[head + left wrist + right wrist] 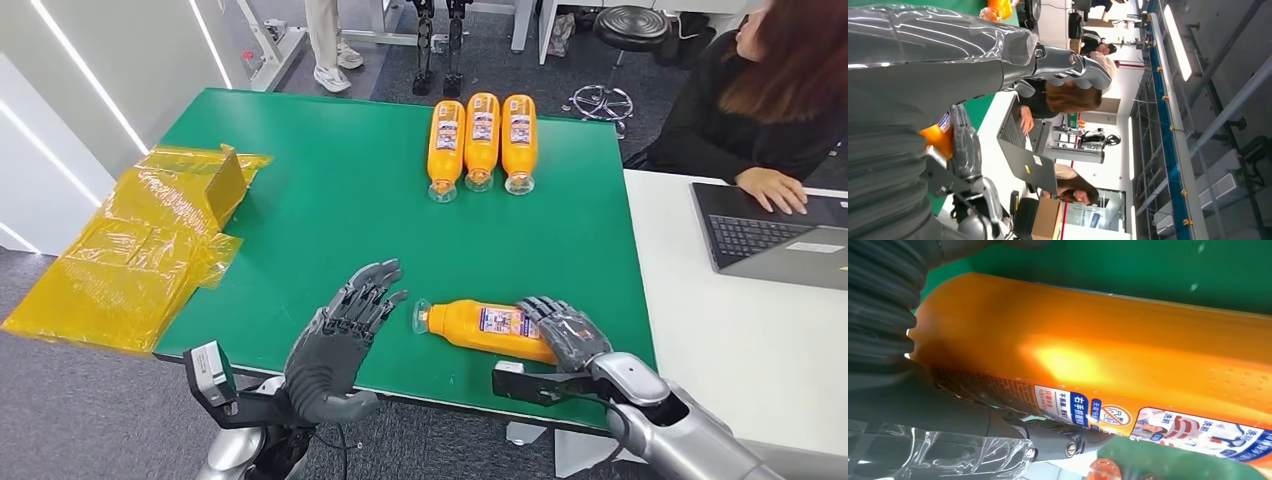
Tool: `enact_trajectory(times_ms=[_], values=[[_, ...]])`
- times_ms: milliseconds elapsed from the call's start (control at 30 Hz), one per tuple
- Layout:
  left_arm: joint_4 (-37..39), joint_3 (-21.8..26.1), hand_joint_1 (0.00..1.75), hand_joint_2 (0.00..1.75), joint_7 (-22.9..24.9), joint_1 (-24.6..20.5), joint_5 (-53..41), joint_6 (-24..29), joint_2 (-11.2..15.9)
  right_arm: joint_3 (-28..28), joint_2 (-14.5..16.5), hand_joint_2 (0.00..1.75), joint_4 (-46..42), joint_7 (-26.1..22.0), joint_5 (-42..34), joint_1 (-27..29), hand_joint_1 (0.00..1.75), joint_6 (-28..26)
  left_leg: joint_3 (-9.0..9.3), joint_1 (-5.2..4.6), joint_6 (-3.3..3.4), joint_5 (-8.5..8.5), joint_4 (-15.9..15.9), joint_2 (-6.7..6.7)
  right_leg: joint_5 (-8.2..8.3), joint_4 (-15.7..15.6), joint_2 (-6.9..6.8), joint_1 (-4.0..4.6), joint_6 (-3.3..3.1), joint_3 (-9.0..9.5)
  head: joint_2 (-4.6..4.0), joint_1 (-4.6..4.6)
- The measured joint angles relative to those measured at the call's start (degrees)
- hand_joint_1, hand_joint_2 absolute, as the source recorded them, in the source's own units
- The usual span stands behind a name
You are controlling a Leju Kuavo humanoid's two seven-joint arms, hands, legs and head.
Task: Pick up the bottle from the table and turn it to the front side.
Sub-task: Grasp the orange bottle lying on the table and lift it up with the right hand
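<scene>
A: Where was the bottle (488, 327)?

B: It lay on its side on the green table (340, 200), close to the near edge, clear cap end pointing toward the left hand (340, 345). The right hand (565, 332) lay over its base end, fingers draped across the orange body. In the right wrist view the bottle (1108, 350) sat right against that hand (938, 405), a finger running beside the label.

A: So it was gripped?

B: No, the fingers lay open over it, with the bottle resting on the table, not lifted.

A: And the left hand?

B: Held up just beside the cap end, not touching, fingers straight and spread, holding nothing. The left wrist view showed the same spread fingers (1068, 67).

A: Anything else beyond the hands?

B: Three more orange bottles (481, 143) lay side by side far ahead of the right hand. A heap of yellow plastic wrap (140, 250) hung off the table beyond the left hand. Out past the right hand, a person (770, 100) sat at a laptop (770, 235).
</scene>
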Motion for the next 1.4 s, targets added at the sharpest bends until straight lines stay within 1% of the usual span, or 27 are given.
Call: enact_trajectory(times_ms=[33, 67, 167, 200, 433, 633, 933, 1133, 1300, 1400], values=[[0.01, 0.07, 0.0, 1.75, 0.0, 0.0, -0.04, -0.02, 0.01, -1.05, -0.23, 1.75, -1.06, 0.19, 0.71, 1.34, 0.0, -0.09, 0.01, 0.0, 0.01, -0.01, 0.0, 0.0, -0.01, 0.0, -0.01, 0.0, 0.01, 0.02, 0.0, 0.0], [0.01, 0.17, 0.0, 1.75, 0.0, 0.0, -0.09, -0.04, 0.01, -2.07, -0.51, 1.75, -2.16, 0.38, 1.32, 2.64, 0.38, -0.08, 0.02, 0.0, 0.0, -0.02, 0.0, 0.0, -0.01, 0.0, -0.01, 0.0, 0.01, 0.03, 0.0, -0.01], [0.02, 0.48, 0.0, 1.75, -0.01, -0.01, -0.16, -0.1, 0.02, -4.61, -1.69, 1.75, -5.22, 0.71, 2.56, 5.86, 1.69, 0.37, 0.03, 0.0, -0.01, -0.03, 0.0, 0.0, -0.02, 0.0, -0.01, 0.0, 0.02, 0.05, 0.0, 0.0], [0.02, 0.54, 0.0, 1.75, -0.05, -0.01, -0.17, -0.11, 0.03, -5.36, -2.12, 1.75, -6.12, 0.7, 2.67, 6.69, 1.74, 0.7, 0.03, 0.0, -0.01, -0.03, 0.0, 0.0, -0.02, 0.0, -0.01, 0.0, 0.02, 0.05, 0.0, 0.0], [0.02, 0.68, 0.0, 1.75, -0.58, -0.05, -0.05, -0.14, 0.09, -8.88, -5.04, 1.75, -10.5, -0.13, 2.96, 9.65, 1.75, 3.22, 0.02, -0.04, 0.01, -0.03, 0.01, 0.0, -0.01, -0.01, -0.01, -0.03, 0.04, 0.07, 0.0, 0.01], [-0.02, 0.82, 0.0, 1.75, -0.68, -0.18, 0.03, -0.13, 0.03, -10.17, -7.02, 1.75, -13.07, -0.6, 2.24, 9.99, 1.75, 4.45, 0.0, -0.05, 0.01, -0.03, 0.01, 0.0, 0.0, 0.0, -0.01, -0.04, 0.03, 0.05, 0.0, 0.0], [-0.4, 0.87, 0.0, 1.75, -0.66, -0.17, 0.01, -0.01, -0.02, -11.28, -8.83, 1.75, -16.46, -0.14, 1.88, 9.2, 1.75, 5.28, -0.06, -0.04, 0.01, -0.03, 0.0, 0.0, -0.01, 0.01, -0.01, -0.02, 0.03, -0.02, 0.0, 0.0], [-1.28, 0.92, 0.0, 1.75, -0.66, 0.31, -0.29, 0.4, -0.03, -12.77, -10.2, 1.75, -19.74, 1.29, 1.46, 7.98, 1.75, 3.49, -0.12, -0.04, 0.01, -0.03, 0.0, 0.01, -0.01, 0.02, 0.0, -0.03, 0.03, -0.04, 0.0, 0.01], [-2.71, 1.13, 0.0, 1.75, -0.47, 1.45, -1.07, 1.19, -0.37, -14.7, -10.09, 1.75, -23.47, 3.03, 4.41, 6.52, 1.75, -0.54, -0.13, -0.04, 0.01, -0.03, 0.0, -0.04, -0.01, 0.02, -0.03, -0.03, 0.03, -0.05, 0.0, 0.0], [-3.2, 1.25, 0.0, 1.75, -0.35, 1.79, -1.31, 1.29, -0.51, -15.53, -9.87, 1.75, -24.78, 3.57, 5.39, 6.39, 1.75, -1.86, -0.13, -0.04, 0.01, -0.03, 0.0, -0.05, -0.01, 0.02, -0.04, -0.03, 0.03, -0.06, 0.0, 0.0]])
